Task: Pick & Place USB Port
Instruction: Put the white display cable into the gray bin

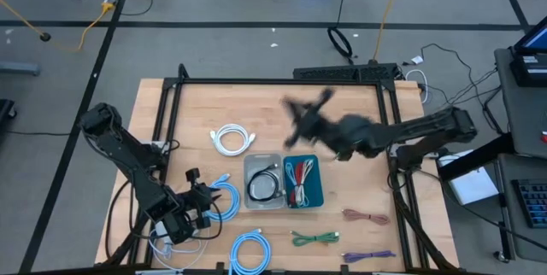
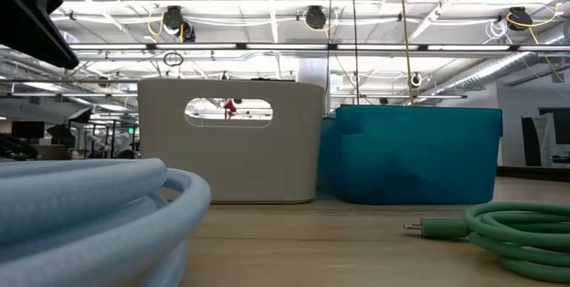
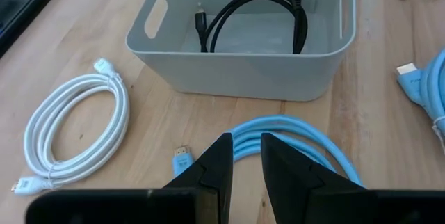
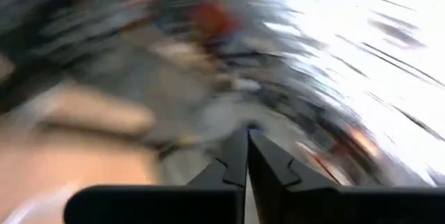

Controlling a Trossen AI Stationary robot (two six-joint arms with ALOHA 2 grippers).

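The right claw (image 1: 301, 113), fingers pressed together on nothing that shows, is caught in a blur of motion above the far middle of the worktop (image 1: 359, 194), just beyond the teal bin (image 1: 318, 200); its own wrist view is smeared, so what lies under it cannot be read; the left claw (image 3: 243, 160) hangs low at the near left, its fingers a narrow gap apart and gripping nothing, poised just above the light blue cable (image 3: 295, 137) coiled to the left of the grey bin (image 3: 236, 67).

The sorting appears to be midway: a black cable (image 3: 254, 19) already lies in the grey bin and a bundle of red and white cables (image 1: 299, 181) fills the teal one; on the wood remain a white cable (image 1: 233, 139) beyond the grey bin, a second blue coil (image 1: 248, 251) at the near edge, a green cable (image 1: 314, 238), a purple cable (image 1: 369, 256) and a pinkish cable (image 1: 367, 217) to the near right.

By the look of it the right arm is between picks, empty; the next move would call for a descent onto one loose coil with the fingers spread first, a grip across the bundled strands rather than a single loop, and a lift high enough to clear a bin wall.
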